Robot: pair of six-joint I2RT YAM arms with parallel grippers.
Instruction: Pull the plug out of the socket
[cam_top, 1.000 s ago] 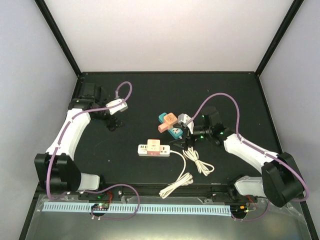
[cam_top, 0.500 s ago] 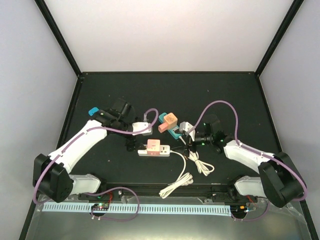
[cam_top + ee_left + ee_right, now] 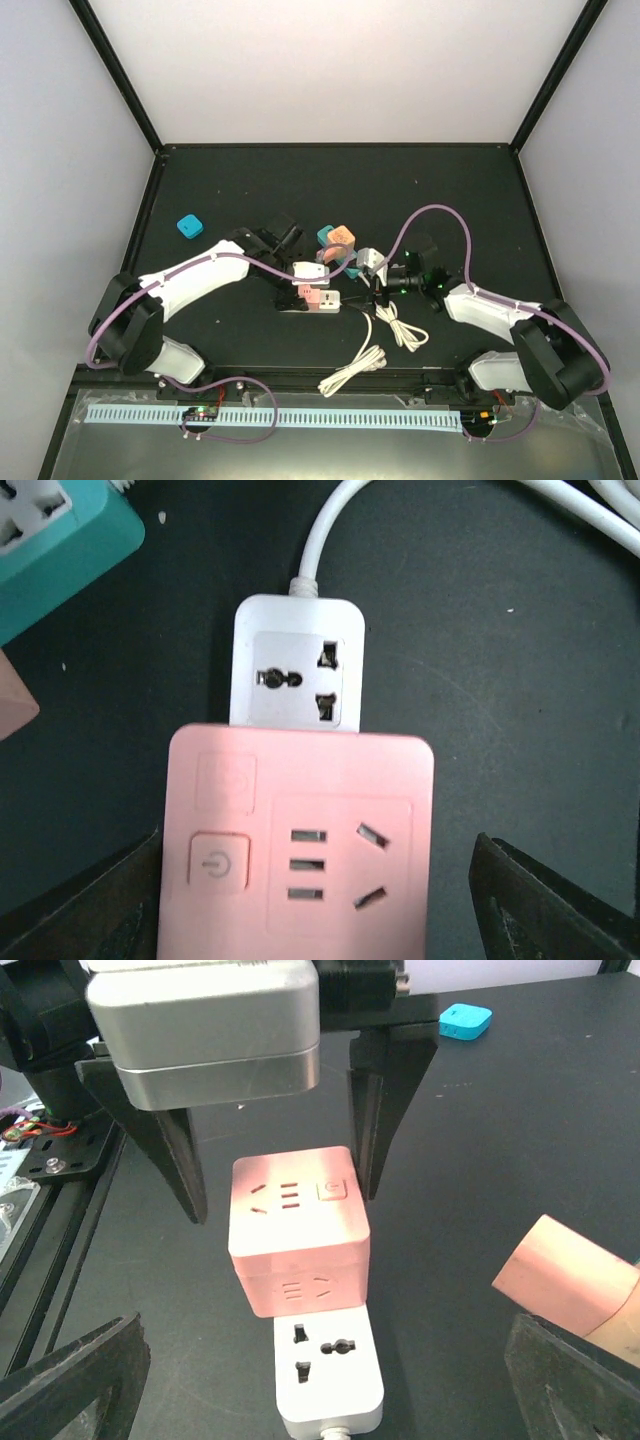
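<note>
Pink plastic cube plug [image 3: 300, 840] atop white power strip [image 3: 298, 675] lying 9-to-3 o'clock, directly under left gripper [image 3: 282, 1205], fingers spread beside both flanks, not touching.

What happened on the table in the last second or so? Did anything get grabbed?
The left arm swung in from the far left to the middle; the left gripper now straddles the pink cube plug, jaws open, not yet gripping. Nothing was taken or let go. The plug still sits on the white power strip, and the right gripper stays open close by.
</note>
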